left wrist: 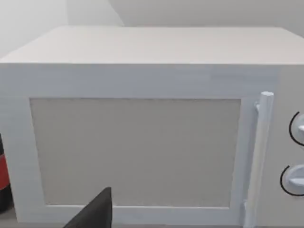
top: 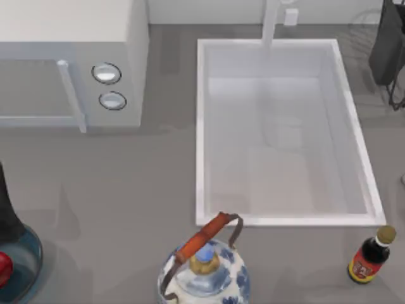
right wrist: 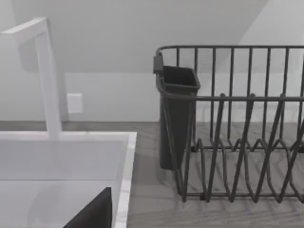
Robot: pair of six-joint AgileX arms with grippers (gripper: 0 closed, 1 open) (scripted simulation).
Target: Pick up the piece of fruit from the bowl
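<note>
**Fruit waits in the bowl; no reach begun**

Going by size, the white sink [top: 285, 133] fills the table's right half and the microwave [top: 69, 63] sits at about ten o'clock, its door facing the left wrist camera. A dark dish rack [right wrist: 237, 123] stands at two o'clock. The blue-and-white teapot [top: 205, 272] is at six o'clock, and the blue glassy bowl [top: 28, 263] lies at eight o'clock, cut by the table's left edge. Inside it rests the red fruit [top: 4, 269], a sliver showing. A sauce bottle [top: 370, 256] stands at five o'clock.

A dark part of the left arm [top: 7, 209] rises just above the bowl; I cannot tell how either gripper's fingers stand. This looks like the approach step. Next, I'd judge, the left gripper must come down over the fruit and close gently round it.
</note>
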